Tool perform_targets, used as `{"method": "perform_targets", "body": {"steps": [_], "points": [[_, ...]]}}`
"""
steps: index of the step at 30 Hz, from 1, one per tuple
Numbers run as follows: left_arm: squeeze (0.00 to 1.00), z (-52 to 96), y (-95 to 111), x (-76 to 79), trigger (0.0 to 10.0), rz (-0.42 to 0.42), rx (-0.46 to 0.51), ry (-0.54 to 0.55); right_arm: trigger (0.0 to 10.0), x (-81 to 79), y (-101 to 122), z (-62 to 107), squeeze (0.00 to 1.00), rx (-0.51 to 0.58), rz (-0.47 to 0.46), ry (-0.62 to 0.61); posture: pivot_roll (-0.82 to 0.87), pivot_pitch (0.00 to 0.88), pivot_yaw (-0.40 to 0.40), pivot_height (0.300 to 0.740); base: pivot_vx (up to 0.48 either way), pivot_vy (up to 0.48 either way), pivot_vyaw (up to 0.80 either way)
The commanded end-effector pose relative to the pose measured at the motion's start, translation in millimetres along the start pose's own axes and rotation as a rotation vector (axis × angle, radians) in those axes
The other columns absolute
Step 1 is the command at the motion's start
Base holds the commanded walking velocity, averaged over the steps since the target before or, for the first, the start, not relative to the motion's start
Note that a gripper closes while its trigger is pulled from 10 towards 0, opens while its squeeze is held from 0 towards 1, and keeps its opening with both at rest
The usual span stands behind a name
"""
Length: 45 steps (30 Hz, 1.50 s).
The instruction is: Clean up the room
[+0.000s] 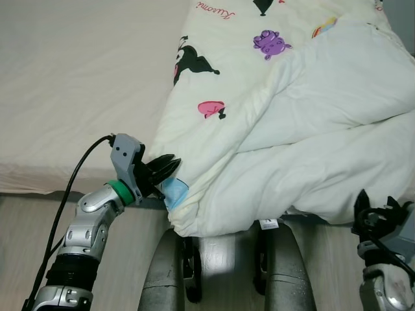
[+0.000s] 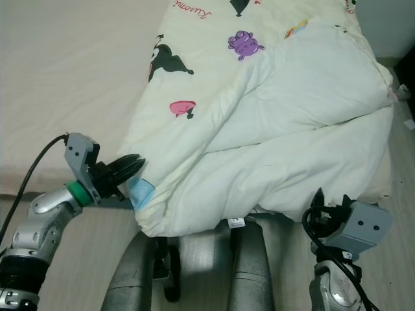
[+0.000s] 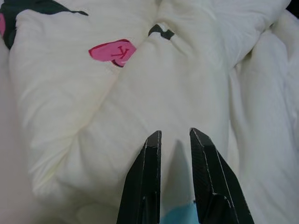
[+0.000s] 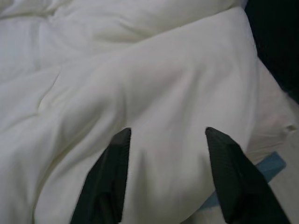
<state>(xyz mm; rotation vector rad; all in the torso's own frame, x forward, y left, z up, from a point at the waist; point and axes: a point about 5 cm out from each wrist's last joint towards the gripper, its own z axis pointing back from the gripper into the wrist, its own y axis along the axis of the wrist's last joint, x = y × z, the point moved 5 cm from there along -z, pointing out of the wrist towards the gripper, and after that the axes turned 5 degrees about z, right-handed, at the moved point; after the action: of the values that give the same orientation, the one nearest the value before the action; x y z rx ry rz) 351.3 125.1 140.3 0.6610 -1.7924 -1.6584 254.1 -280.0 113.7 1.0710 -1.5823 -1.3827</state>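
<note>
Left gripper (image 1: 170, 170) jaws narrowly apart at quilt (image 1: 292, 129) corner; right gripper (image 4: 166, 135) jaws spread wide facing quilt.

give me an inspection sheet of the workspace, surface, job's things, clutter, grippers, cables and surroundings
Surface: bed with a plain beige sheet, bare on the robot's left side.
Job's things: cream comforter with cartoon prints, bunched on the right half, lower edge hanging over the bed's edge; a light blue corner shows at its lower left.
Clutter: nothing seen.
Grippers: left gripper at the comforter's lower left corner, fingers narrowly apart, nothing between them; right gripper open, pointed at the comforter's right fold.
Cables: black cable running to the left wrist.
Surroundings: wood-look floor below the bed.
</note>
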Motion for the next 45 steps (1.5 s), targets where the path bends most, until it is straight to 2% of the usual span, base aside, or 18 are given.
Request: {"method": "perform_targets", "body": {"steps": [1,5,7,11,12,13,14,16,22,24,34,36,37,38,39,45], "points": [[0.0,4.8,-12,3.8,10.0,0.021,-0.031,-0.004,10.0,3.9,-14,6.4,1.0,-0.062,-0.001,0.008,-0.09,0.263,0.191,0.628,0.0,0.0,0.0],[0.0,2.8,-14,8.1,10.0,0.023,-0.036,-0.019,10.0,5.0,-16,5.6,1.0,-0.079,0.003,0.039,-0.09,0.263,0.195,0.628,0.0,0.0,0.0],[0.0,-1.1,-19,18.6,10.0,0.024,-0.056,-0.063,10.0,3.4,-25,5.0,1.0,-0.137,0.018,0.132,-0.09,0.262,0.207,0.628,0.0,0.0,0.0],[0.0,-2.7,-21,22.1,10.0,0.024,-0.065,-0.076,10.0,5.8,-30,4.9,1.0,-0.172,0.056,0.153,-0.1,0.263,0.212,0.628,0.0,0.0,0.0],[0.0,-3.0,-22,21.6,10.0,0.023,-0.066,-0.07,10.0,7.4,-32,4.6,0.44,-0.184,0.093,0.16,-0.1,0.263,0.211,0.628,0.0,0.0,0.0],[0.0,-3.1,-23,21.2,10.0,0.023,-0.066,-0.065,10.0,8.4,-33,4.4,0.44,-0.19,0.118,0.165,-0.1,0.263,0.211,0.628,0.0,0.0,0.0],[0.0,-3.4,-25,18.5,10.0,0.023,-0.066,-0.042,10.0,8.7,-36,4.6,0.0,-0.204,0.153,0.187,-0.11,0.263,0.207,0.628,0.0,0.0,0.0],[0.0,-5.0,-26,12.8,10.0,0.025,-0.052,0.015,10.0,10.4,-40,4.8,0.0,-0.236,0.202,0.227,-0.12,0.262,0.199,0.628,0.0,0.0,0.0],[0.0,-6.7,-26,9.7,10.0,0.033,-0.031,0.062,10.0,15.5,-43,2.2,0.0,-0.261,0.271,0.273,-0.13,0.258,0.188,0.628,0.0,0.0,0.0],[0.0,-7.8,-26,10.6,10.0,0.037,-0.022,0.076,10.0,19.4,-42,-4.2,0.0,-0.253,0.313,0.288,-0.14,0.252,0.178,0.628,0.0,0.0,0.0],[0.0,-10.2,-25,12.2,10.0,0.035,-0.007,0.089,10.0,15.3,-43,-14.6,0.0,-0.207,0.329,0.387,-0.13,0.254,0.168,0.628,0.0,0.0,0.0],[0.0,-11.9,-25,12.3,10.0,0.032,-0.004,0.092,7.3,17.2,-44,-17.3,0.0,-0.204,0.345,0.397,-0.12,0.256,0.166,0.628,0.0,0.0,0.0],[0.0,-11.9,-25,12.3,10.0,0.032,-0.004,0.092,7.3,17.2,-44,-17.3,0.0,-0.204,0.345,0.397,-0.12,0.256,0.166,0.628,0.0,0.0,0.0],[0.0,-12.5,-24,12.3,10.0,0.032,-0.002,0.094,2.4,18.8,-43,-19.4,0.0,-0.2,0.341,0.392,-0.12,0.259,0.165,0.628,0.0,0.0,0.0],[0.0,-13.4,-24,12.3,10.0,0.031,0.0,0.097,0.0,20.7,-42,-21.8,0.0,-0.198,0.337,0.386,-0.12,0.261,0.166,0.628,0.0,0.0,0.0],[0.0,-16.7,-23,13.7,10.0,0.026,0.001,0.095,0.0,23.6,-46,-26.7,0.0,-0.205,0.34,0.385,-0.11,0.269,0.17,0.628,0.0,0.0,0.0]]}}
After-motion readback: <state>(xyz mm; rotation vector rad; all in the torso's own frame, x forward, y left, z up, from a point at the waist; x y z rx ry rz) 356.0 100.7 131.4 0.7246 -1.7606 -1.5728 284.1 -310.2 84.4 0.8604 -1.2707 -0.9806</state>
